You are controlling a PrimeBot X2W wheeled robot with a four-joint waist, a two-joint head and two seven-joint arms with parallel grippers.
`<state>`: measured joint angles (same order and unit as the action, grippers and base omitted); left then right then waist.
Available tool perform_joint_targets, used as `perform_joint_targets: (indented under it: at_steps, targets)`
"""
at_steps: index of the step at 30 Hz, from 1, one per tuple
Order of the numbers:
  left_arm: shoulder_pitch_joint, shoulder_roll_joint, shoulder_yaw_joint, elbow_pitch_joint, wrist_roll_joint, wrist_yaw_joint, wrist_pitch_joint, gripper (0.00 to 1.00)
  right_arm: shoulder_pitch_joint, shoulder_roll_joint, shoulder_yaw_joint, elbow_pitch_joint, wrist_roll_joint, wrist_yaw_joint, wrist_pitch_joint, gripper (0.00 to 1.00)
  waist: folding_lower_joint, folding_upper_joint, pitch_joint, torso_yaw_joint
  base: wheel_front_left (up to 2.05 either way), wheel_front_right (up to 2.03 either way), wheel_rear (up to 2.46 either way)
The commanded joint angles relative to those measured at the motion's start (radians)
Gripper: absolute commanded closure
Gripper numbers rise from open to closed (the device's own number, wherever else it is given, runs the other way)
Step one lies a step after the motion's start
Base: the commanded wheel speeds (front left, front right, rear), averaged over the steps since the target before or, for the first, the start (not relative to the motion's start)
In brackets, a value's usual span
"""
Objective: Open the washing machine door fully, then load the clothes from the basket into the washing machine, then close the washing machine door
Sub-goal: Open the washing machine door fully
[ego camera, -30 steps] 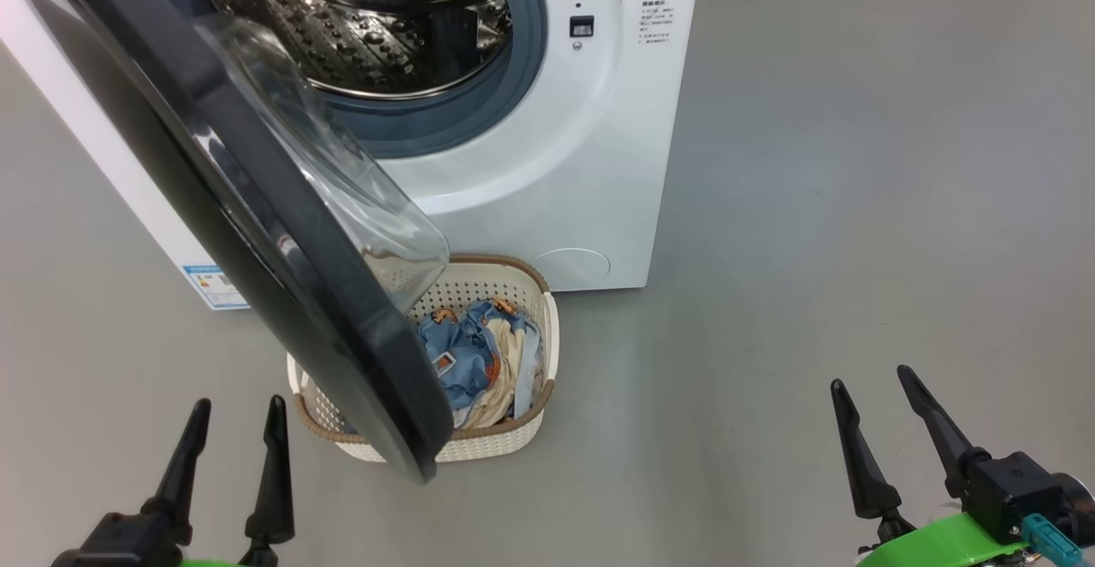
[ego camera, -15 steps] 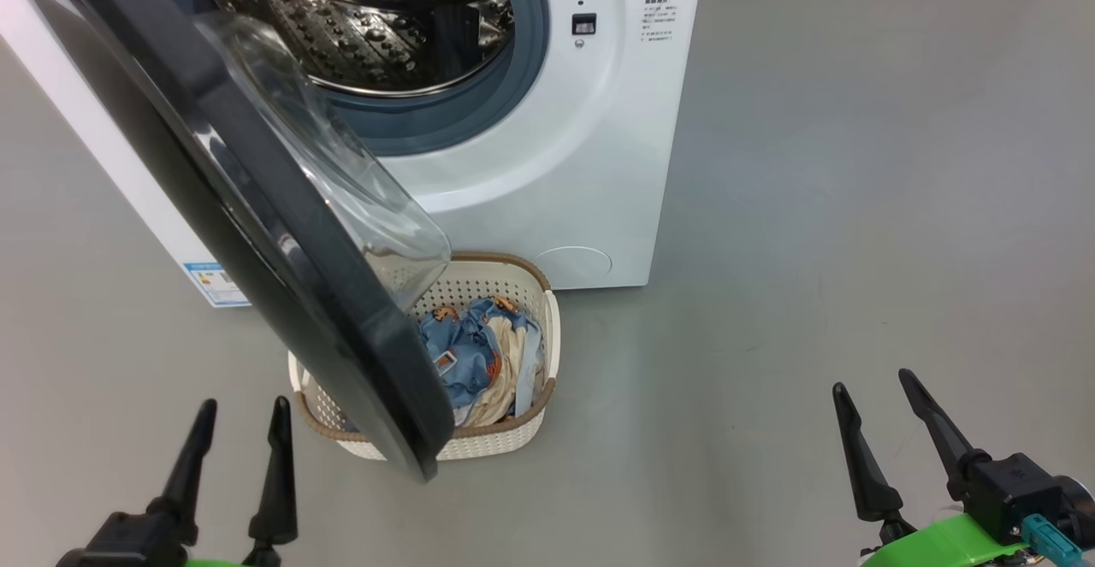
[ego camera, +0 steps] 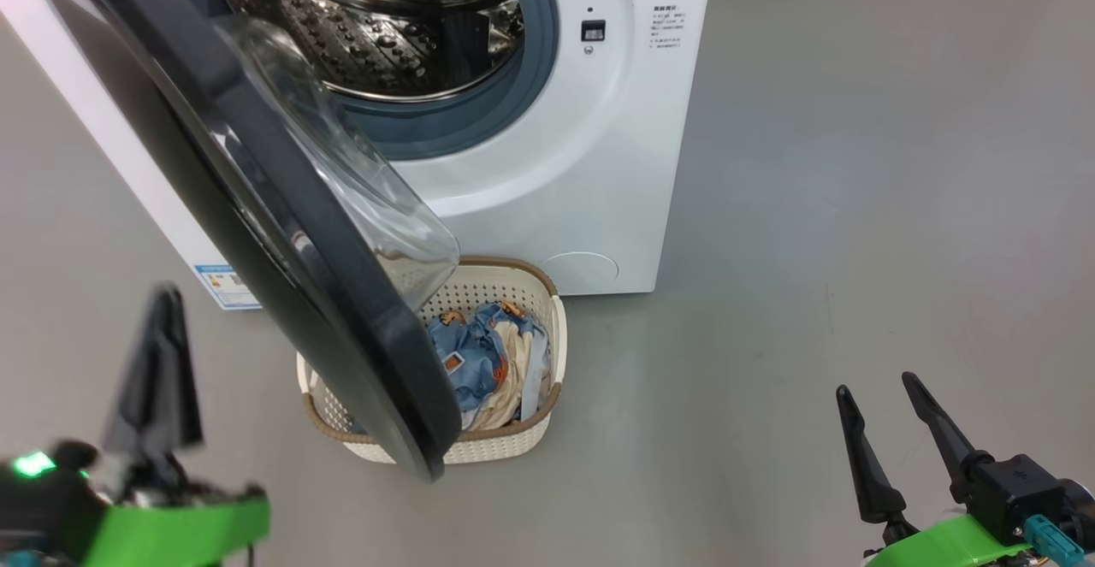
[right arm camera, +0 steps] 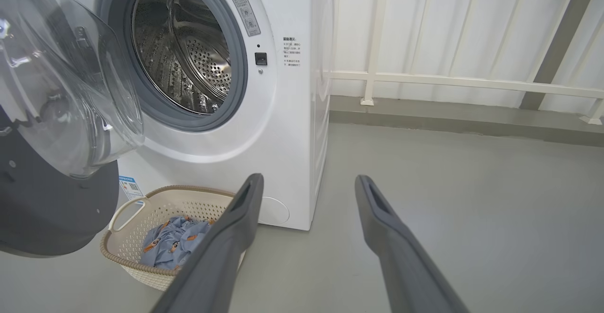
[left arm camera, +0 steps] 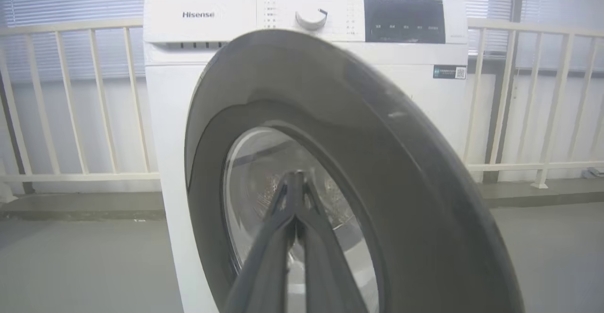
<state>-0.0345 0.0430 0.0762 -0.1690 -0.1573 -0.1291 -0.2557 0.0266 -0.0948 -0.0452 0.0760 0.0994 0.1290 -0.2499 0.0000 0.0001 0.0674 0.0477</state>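
Left hand (left arm camera: 295, 177) closed, empty, right hand (right arm camera: 309, 181) spread

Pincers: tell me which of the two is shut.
The left pincer: its fingers meet at the tips, pointing toward the washing machine door. The right pincer stands wide open.

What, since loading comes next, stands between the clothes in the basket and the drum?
The washing machine door, only partly open, overhangs the basket's left side; its glass bowl juts above the clothes, across the path to the drum. Nothing else visible.
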Motion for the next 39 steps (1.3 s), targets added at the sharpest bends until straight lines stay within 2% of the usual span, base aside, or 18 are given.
perform_joint_targets:
  at_steps: [1, 4, 8, 9, 16, 24, 33, 39]
  targets:
    - [-0.071, 0.024, 0.037, -0.078, 0.015, -0.002, -0.006, 1.00, 0.004, -0.011, 0.021, -0.025, 0.003, 0.002, -0.012, 0.00, 0.0000, -0.0001, -0.005, 0.002, 0.00, 0.00, 0.00]
    - [-0.134, 0.053, 0.001, -0.165, 0.016, -0.002, -0.006, 1.00, 0.008, -0.012, 0.024, -0.020, 0.004, 0.002, -0.012, 0.00, 0.0000, -0.0001, -0.013, 0.002, 0.00, 0.00, 0.00]
    - [-0.222, 0.073, -0.108, -0.246, -0.006, -0.002, -0.006, 1.00, 0.010, -0.012, 0.026, -0.014, 0.005, 0.002, -0.012, 0.00, 0.0000, -0.0001, -0.021, 0.001, 0.00, 0.00, 0.00]
    - [-0.238, 0.064, -0.141, -0.250, -0.038, -0.002, -0.006, 1.00, 0.011, -0.012, 0.027, -0.012, 0.006, 0.002, -0.012, 0.00, 0.0000, -0.0001, -0.024, 0.000, 0.00, 0.00, 0.00]
    - [-0.329, 0.066, -0.391, -0.245, -0.078, -0.002, -0.006, 1.00, 0.019, -0.008, 0.041, 0.002, 0.012, 0.002, -0.012, 0.00, 0.0000, -0.0001, -0.038, -0.015, 0.00, 0.00, 0.00]
    - [-0.294, 0.034, -0.620, -0.189, -0.142, -0.002, -0.006, 1.00, 0.023, -0.014, 0.052, 0.019, 0.018, 0.002, -0.012, 0.00, 0.0000, -0.0001, -0.036, -0.033, 0.00, 0.00, 0.00]
    - [-0.242, 0.026, -0.763, -0.083, -0.186, -0.002, -0.006, 1.00, 0.019, -0.026, 0.059, 0.052, 0.023, 0.002, -0.012, 0.00, 0.0000, -0.0001, -0.021, -0.024, 0.00, 0.00, 0.00]
    - [-0.205, 0.024, -0.750, 0.012, -0.211, -0.002, -0.006, 1.00, 0.014, -0.031, 0.060, 0.060, 0.025, 0.002, -0.012, 0.00, 0.0000, -0.0001, -0.007, -0.010, 0.00, 0.00, 0.00]
